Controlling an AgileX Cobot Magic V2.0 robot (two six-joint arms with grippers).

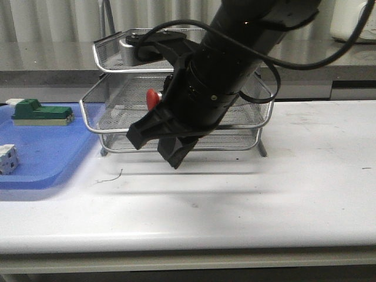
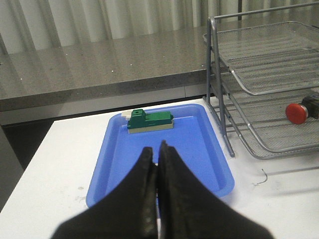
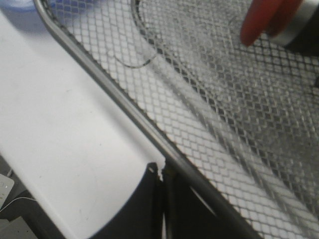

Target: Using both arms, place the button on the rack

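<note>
The button (image 2: 298, 112) lies in the rack (image 2: 269, 84) at centre frame; job looks done, the right hand (image 3: 160, 174) and left hand (image 2: 158, 159) both pressed together, empty.

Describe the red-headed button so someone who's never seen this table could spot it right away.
Find the silver wire-mesh rack at the back of the white table, right of the blue tray. The button lies on its side in the rack's middle tray. Its red mushroom head is the only red item; the tray holds a green block.

table (image 1: 305, 176): white, glossy — counter (image 2: 89, 69): grey speckled stone | wall: pale vertical curtain folds (image 2: 99, 20)
</note>
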